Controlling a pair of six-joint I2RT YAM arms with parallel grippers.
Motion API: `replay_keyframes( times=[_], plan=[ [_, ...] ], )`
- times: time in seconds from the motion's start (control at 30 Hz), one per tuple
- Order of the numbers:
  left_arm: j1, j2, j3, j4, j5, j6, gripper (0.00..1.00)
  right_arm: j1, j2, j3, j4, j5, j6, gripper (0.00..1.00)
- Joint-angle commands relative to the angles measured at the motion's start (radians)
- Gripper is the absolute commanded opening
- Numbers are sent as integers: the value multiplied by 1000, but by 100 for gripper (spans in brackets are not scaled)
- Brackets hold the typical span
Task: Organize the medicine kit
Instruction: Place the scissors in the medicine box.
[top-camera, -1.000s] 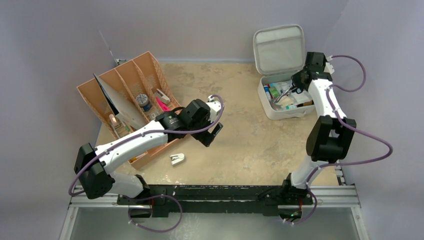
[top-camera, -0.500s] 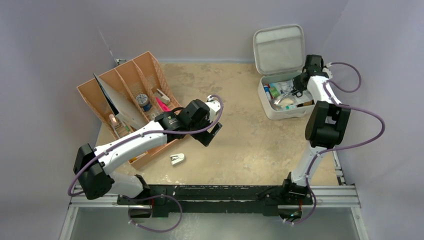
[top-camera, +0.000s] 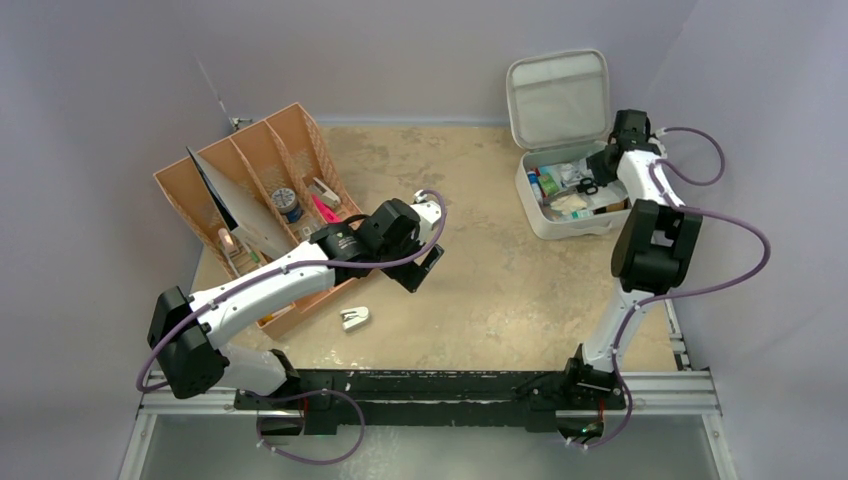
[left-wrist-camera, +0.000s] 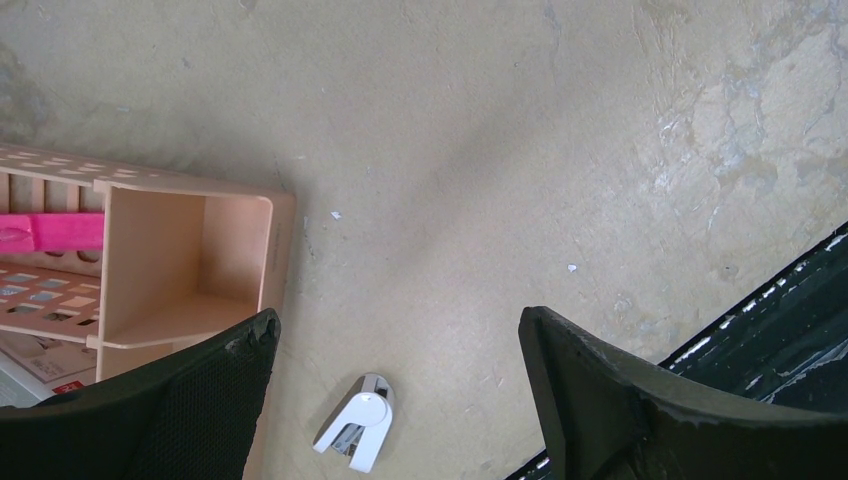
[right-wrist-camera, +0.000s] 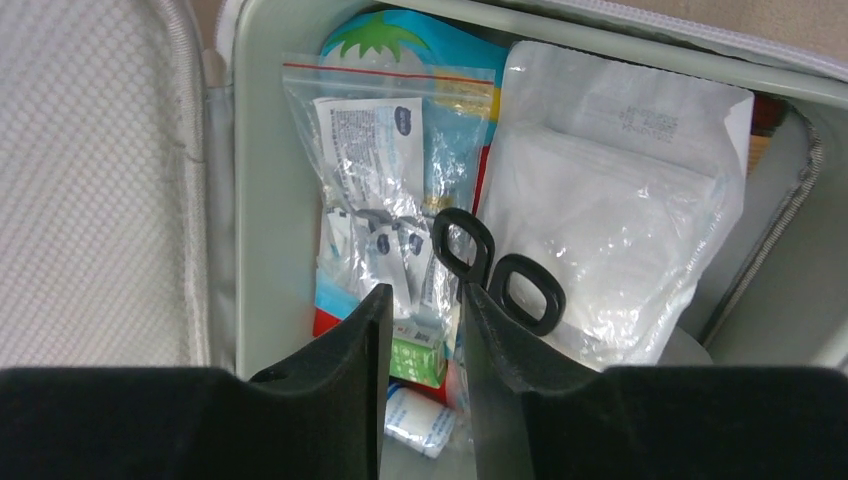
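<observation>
Bench (top-camera: 480, 290): divided tray (top-camera: 172, 196) at far left, medicine kit (top-camera: 560, 225) at far right, well apart. Kit lid (top-camera: 557, 98) stands up behind its base. Inside the base, seen from the right wrist: zip bag (right-wrist-camera: 370, 150) on the lid side, packet (right-wrist-camera: 600, 190) beside it, scissors (right-wrist-camera: 492, 268) lying on top where the two meet. Right pincer (right-wrist-camera: 420, 300) above the kit, just beside the scissors. Left pincer (left-wrist-camera: 395, 335) above the bench, right of the tray's near end. Small clip (top-camera: 353, 318) on the bench, just in front of the tray's near corner.
</observation>
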Motion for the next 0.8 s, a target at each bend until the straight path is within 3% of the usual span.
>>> replay_keyframes(
  times=[0.0,0.33,0.77],
  plan=[
    [2,-14,-2,7,-5,15,88,-2,-115,-7,-51,35,-46,34],
    [1,-35,-8,17,14,12,88,-20,-149,-100,-29,84,-153,21],
    [2,-9,24,31,-3,-11,88,-46,-73,-149,-27,89,-201,18]
  ],
)
